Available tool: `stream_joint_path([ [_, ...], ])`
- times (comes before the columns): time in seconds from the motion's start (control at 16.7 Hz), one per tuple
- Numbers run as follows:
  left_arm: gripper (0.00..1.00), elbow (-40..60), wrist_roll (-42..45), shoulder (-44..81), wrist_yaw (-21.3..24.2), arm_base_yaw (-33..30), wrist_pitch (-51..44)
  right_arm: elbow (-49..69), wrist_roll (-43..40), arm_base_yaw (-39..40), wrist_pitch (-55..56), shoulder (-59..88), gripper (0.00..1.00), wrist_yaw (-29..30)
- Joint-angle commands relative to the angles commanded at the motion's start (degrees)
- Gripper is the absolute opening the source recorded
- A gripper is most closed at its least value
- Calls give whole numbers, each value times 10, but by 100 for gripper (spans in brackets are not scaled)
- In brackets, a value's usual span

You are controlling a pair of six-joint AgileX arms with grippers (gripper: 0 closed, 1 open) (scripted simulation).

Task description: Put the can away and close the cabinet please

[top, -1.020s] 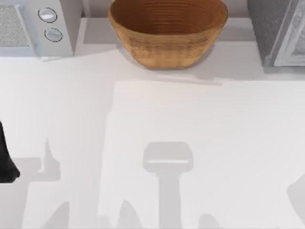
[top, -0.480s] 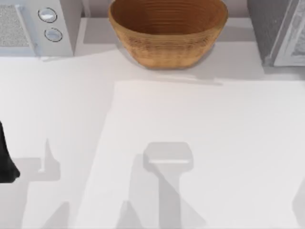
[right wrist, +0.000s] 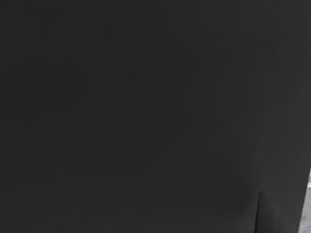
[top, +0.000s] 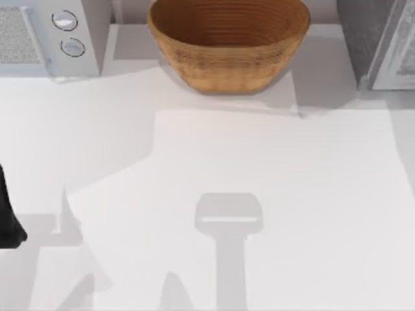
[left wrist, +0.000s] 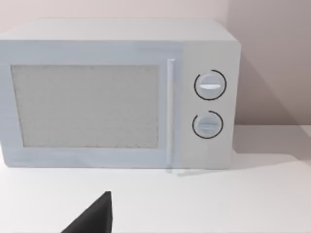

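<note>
Left end effector (top: 10, 220) parked, table's left edge.

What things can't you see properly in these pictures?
- Cabinet: the top view's right edge cuts it off, so I cannot tell whether it is open.
- Microwave: cut by the top view's upper left corner.
- Left arm: just a dark piece at the top view's left edge.
- Wicker bowl: far rim cut by the top edge.
- Right wrist view: dark.
</note>
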Motion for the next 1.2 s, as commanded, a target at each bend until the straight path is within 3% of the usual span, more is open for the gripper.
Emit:
stream_joint_path([
  [0.24,100,0,0,0,0,0,0,-6,-10,155,-5,-7,100,152],
  [0.48,100,0,0,0,0,0,0,-12,-20,234,-6,-17,100,233],
  [0.84,100,0,0,0,0,0,0,-7,-27,226,-8,-27,100,246],
  [1.2,100,0,0,0,0,0,0,49,-26,182,14,54,100,203],
])
